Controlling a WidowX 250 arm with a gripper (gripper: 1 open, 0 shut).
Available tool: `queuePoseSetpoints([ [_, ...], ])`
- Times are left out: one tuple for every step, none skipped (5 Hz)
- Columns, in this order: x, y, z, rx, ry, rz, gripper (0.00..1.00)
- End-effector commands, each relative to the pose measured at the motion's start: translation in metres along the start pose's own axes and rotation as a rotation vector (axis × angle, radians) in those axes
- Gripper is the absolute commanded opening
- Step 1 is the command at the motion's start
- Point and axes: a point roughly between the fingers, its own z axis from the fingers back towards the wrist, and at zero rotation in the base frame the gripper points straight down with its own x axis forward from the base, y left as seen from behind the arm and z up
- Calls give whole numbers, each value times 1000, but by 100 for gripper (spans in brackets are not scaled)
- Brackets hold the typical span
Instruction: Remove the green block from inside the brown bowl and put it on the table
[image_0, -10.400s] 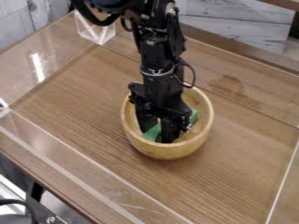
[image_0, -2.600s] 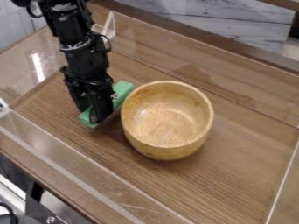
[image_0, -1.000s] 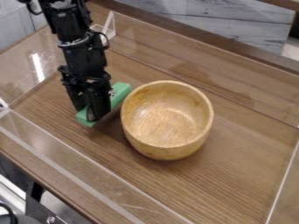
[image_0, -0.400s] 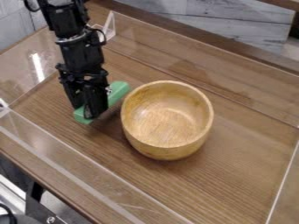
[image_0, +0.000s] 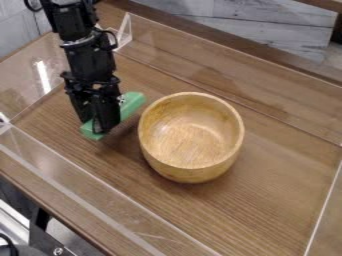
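The green block (image_0: 130, 102) is held above the table (image_0: 254, 210) just left of the brown bowl (image_0: 193, 135), its ends showing on either side of the fingers. My gripper (image_0: 103, 121) stands upright over the block, black fingers pointing down and shut on it above the tabletop. The bowl sits upright with nothing inside. The middle of the block is hidden behind the fingers.
Clear low walls (image_0: 80, 200) run along the table's edges, close on the left and front. A marble-patterned wall (image_0: 254, 25) lies behind the far edge. The arm (image_0: 78, 30) rises toward the upper left.
Over the last second the gripper and the green block have shifted slightly left, away from the bowl. Long before, the gripper was inside the bowl with the block.
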Motion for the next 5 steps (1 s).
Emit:
queuePoseSetpoints([
  [6, 6, 15, 21, -42, 3, 0],
  [5, 8, 16, 15, -38, 5, 0],
  [5, 9, 16, 8, -33, 8, 0],
  [4, 10, 16, 0, -28, 10, 0],
  [4, 12, 16, -7, -22, 12, 0],
])
